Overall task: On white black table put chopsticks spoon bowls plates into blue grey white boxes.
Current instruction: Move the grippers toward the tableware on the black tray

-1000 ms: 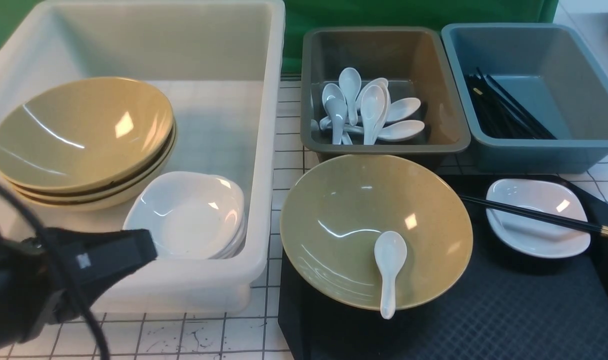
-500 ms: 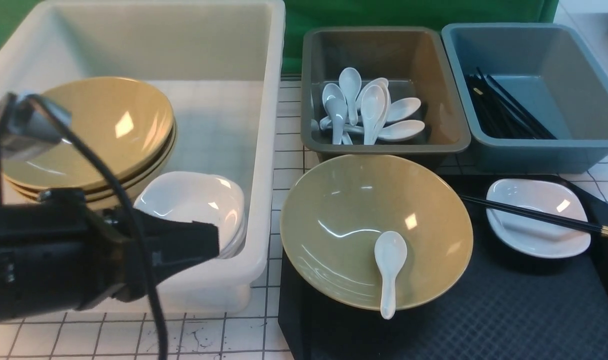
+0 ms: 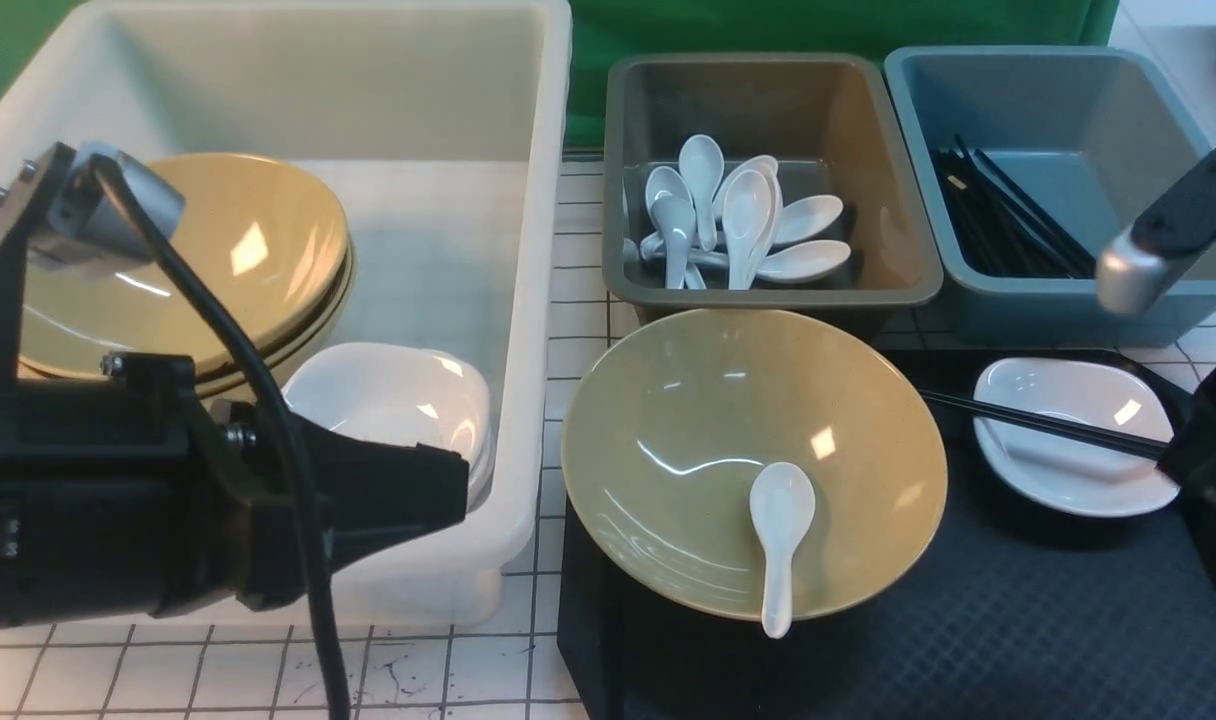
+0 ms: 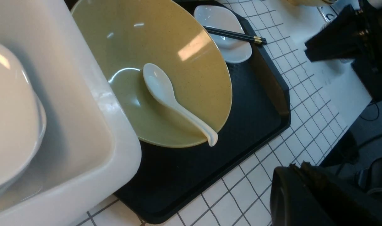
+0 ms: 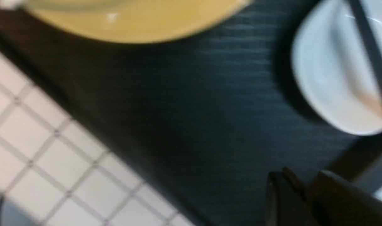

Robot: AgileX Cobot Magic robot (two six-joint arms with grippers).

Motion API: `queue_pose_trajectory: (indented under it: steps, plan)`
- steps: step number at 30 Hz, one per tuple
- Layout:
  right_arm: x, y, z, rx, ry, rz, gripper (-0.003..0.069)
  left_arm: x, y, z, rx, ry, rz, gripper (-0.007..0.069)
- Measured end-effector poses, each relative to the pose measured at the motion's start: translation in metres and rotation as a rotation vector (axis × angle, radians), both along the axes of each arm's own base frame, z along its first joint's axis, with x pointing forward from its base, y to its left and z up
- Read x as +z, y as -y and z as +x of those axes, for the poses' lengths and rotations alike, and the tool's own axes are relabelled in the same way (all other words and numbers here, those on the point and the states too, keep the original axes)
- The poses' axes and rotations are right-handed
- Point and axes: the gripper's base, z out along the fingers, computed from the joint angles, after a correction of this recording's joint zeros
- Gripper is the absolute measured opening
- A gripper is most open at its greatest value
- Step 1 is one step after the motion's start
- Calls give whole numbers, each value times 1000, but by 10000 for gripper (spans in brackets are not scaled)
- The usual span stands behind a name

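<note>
An olive-tan bowl (image 3: pixel 708 420) sits on the black tray (image 3: pixel 968 640) with a white spoon (image 3: pixel 778 540) lying in it, handle over the near rim. To its right, black chopsticks (image 3: pixel 1038 422) rest across a small white plate (image 3: pixel 1068 440). My left gripper (image 3: pixel 458 490) is shut and empty, in front of the white tub (image 3: pixel 543 300), left of the bowl. My right gripper (image 3: pixel 1190 452) hangs at the plate's right edge, covering the chopsticks' near end. In the blurred right wrist view its jaws (image 5: pixel 302 170) stand slightly open over the tray, nothing between them.
The white tub holds stacked bowls (image 3: pixel 238 240) and stacked plates (image 3: pixel 388 410). Behind the tray, the grey box (image 3: pixel 768 292) holds several spoons (image 3: pixel 738 220), and the blue box (image 3: pixel 1048 310) holds chopsticks (image 3: pixel 1008 230). White gridded table surrounds the tray.
My left arm has risen and moved right along the tub's front. My right arm has come into view at the right edge, covering the chopsticks' gold-banded end.
</note>
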Motion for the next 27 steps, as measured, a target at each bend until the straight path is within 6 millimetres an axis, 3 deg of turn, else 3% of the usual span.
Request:
queue_pose_trajectory:
  steps: [3, 5, 10, 16, 27]
  plan:
    - [-13, 18, 20, 30, 2, -42, 176, 1, 1, -1, -11, 1, -10, -1]
    - [-24, 19, 32, 69, -6, -59, 211, 1, 1, -1, -17, 1, -12, -1]
    - [-59, 20, 65, 159, -32, -108, 384, 1, 2, -2, -22, -1, -13, -1]
    - [-79, 22, 99, 188, -63, -137, 544, 1, 2, -2, -24, -2, -13, -1]
    - [-110, 33, 128, 222, -153, -146, 561, 1, 2, -2, -26, 0, -13, -1]
